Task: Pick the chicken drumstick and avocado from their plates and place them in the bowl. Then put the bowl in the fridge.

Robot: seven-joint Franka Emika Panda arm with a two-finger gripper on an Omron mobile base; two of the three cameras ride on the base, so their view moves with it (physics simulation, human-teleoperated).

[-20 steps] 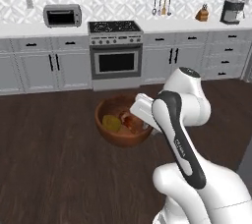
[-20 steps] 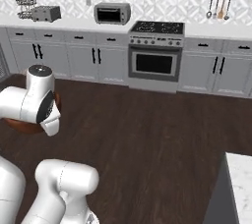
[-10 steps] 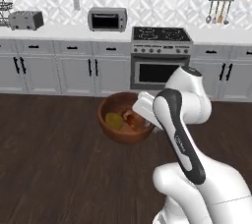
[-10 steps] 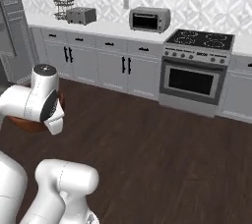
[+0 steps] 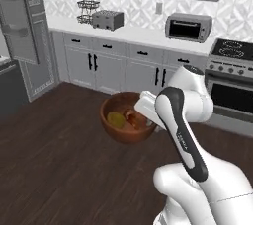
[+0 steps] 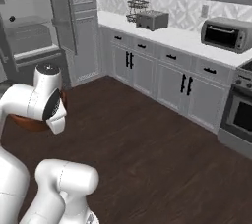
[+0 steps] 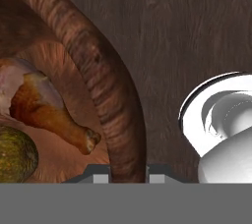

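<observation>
gripper (image 7: 129, 171) clamped on the bowl (image 5: 118, 129) rim, fingers either side of the wall | bowl carried above dark floor | avocado (image 5: 116, 119) and chicken drumstick (image 5: 132, 118) inside | fridge (image 6: 29, 41) open at 10 o'clock, right base view

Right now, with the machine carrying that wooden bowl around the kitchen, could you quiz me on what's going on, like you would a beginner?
1. True or false: the bowl stands on the counter.
2. Which foods lie inside the bowl?
A. drumstick and avocado
B. toast and apple
C. nothing
3. What part of the bowl does the pincer grip?

Key:
1. False: it hangs over the dark wood floor, held at the arm's end.
2. A: the chicken drumstick and the avocado lie together.
3. The rim, which runs between the two fingertips in the hand view.
</observation>
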